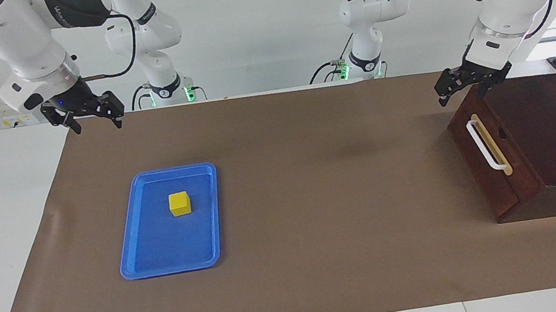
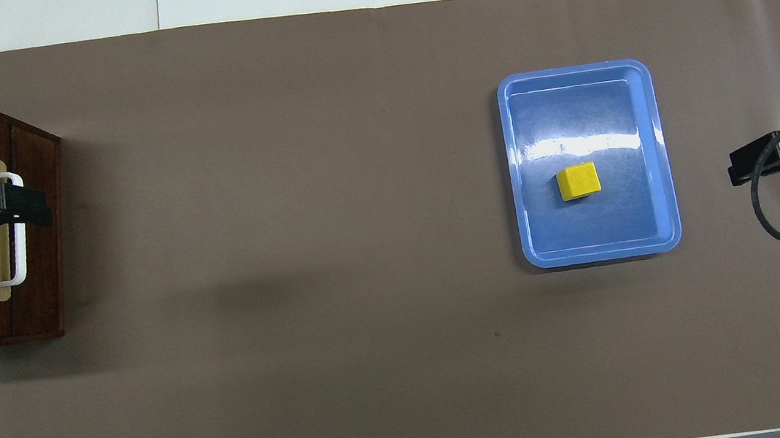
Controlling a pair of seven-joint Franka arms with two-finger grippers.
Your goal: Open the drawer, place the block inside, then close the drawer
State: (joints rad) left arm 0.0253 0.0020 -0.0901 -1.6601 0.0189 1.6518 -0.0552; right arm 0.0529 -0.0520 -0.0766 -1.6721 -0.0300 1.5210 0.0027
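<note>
With block on tray | right tool well apart, open

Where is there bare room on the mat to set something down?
The widest bare patch is the mat between the tray and the drawer. Another strip runs along the mat's edge farthest from the robots. Inside the tray, the block takes some room.

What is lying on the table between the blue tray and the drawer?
Nothing: between the blue tray and the drawer there is only bare brown paper. The overhead view shows this whole stretch.
</note>
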